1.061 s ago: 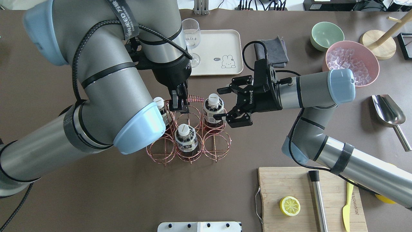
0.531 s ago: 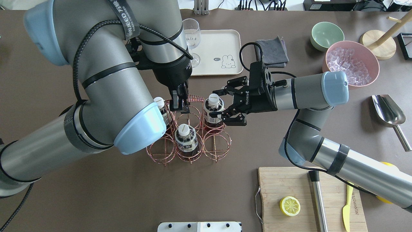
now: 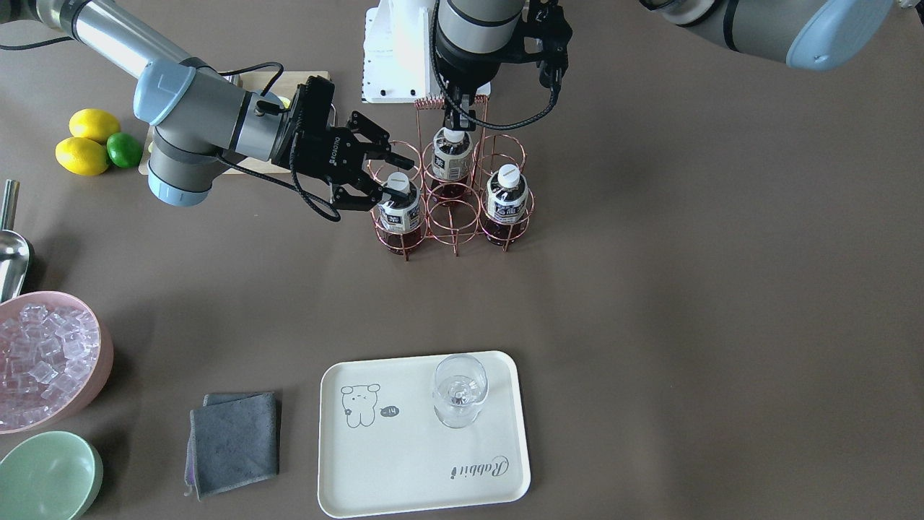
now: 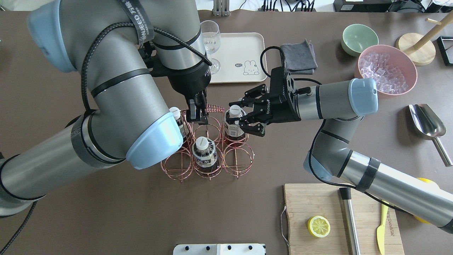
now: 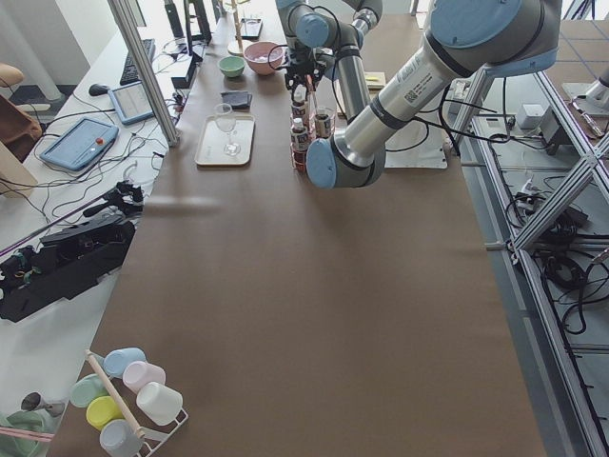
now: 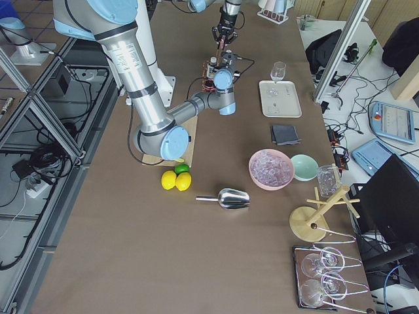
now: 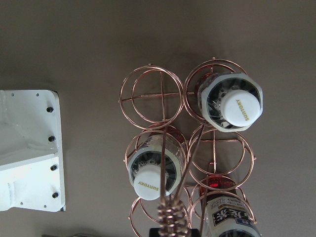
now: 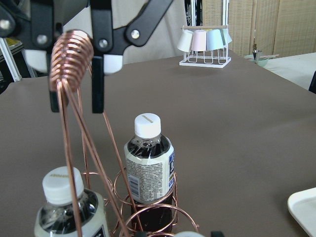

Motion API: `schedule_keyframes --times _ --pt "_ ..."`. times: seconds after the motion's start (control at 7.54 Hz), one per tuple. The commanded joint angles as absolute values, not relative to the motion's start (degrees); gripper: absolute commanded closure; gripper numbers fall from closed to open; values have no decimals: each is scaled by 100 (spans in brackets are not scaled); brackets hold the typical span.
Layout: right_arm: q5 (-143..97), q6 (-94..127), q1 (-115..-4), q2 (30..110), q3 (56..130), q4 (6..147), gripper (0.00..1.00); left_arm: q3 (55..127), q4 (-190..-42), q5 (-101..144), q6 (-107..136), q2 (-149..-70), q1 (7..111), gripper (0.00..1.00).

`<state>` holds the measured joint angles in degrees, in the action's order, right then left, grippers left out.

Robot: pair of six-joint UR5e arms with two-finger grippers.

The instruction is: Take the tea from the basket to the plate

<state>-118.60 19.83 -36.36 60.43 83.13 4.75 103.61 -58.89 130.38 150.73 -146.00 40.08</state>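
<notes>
Copper-wire basket [image 4: 214, 107] steadied by left gripper [image 4: 198, 118], clamped on coil handle. Right gripper [image 4: 231, 115] spread astride tea [image 4: 235, 112], mid-frame, seated in cell, ungripped. Likely risks: pinching ring wire, dragging basket; knocking glass [image 4: 210, 39] on plate [image 4: 247, 46], upper centre.

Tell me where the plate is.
Overhead view: the plate lies far-centre, beyond the basket, a glass standing on its left end, a grey cloth just right of it.

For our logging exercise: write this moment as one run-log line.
left gripper: shut on basket handle | right gripper: open, straddling nearest tea | plate: glass only, no tea
</notes>
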Motion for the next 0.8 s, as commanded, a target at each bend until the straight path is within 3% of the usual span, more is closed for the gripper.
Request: schedule_keyframes --times 0.0,0.66 --pt "-11874 2039 -3656 6047 8314 475 100 10327 -5889 13043 15065 -14607 4008 100" --pt "-12269 2328 -4393 5924 8586 614 100 10310 -5880 13043 15047 -14625 4008 100"
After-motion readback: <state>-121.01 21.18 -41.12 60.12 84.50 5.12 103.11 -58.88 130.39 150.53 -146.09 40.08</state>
